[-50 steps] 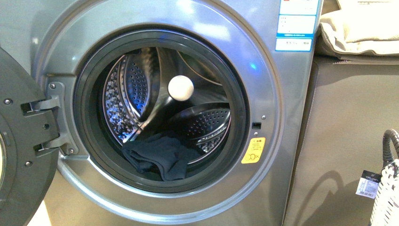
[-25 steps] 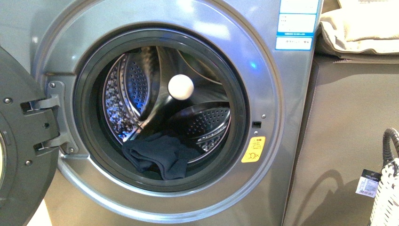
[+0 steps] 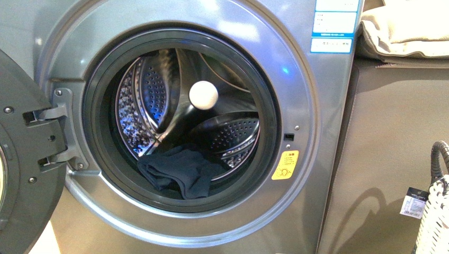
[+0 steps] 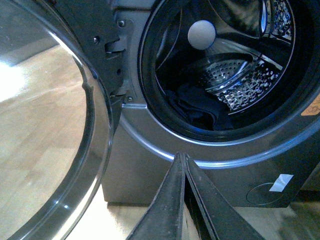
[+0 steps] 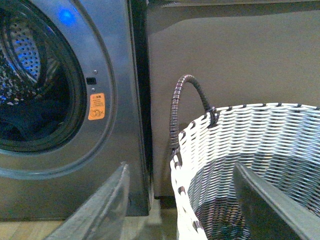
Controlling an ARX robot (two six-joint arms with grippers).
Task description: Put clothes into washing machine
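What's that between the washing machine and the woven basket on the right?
A plain grey-beige cabinet stands between the washing machine and the white woven basket, flush against the machine's side. The front view shows it; the right wrist view shows it behind the basket.

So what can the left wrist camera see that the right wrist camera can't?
Only the left wrist view shows the white ball, the open glass door and the left gripper, with its fingers pressed together. Only the right wrist view shows the white woven basket with its dark handle, the beige cabinet and the right gripper, with its fingers wide apart. Both show the washing machine with its perforated drum and orange sticker.
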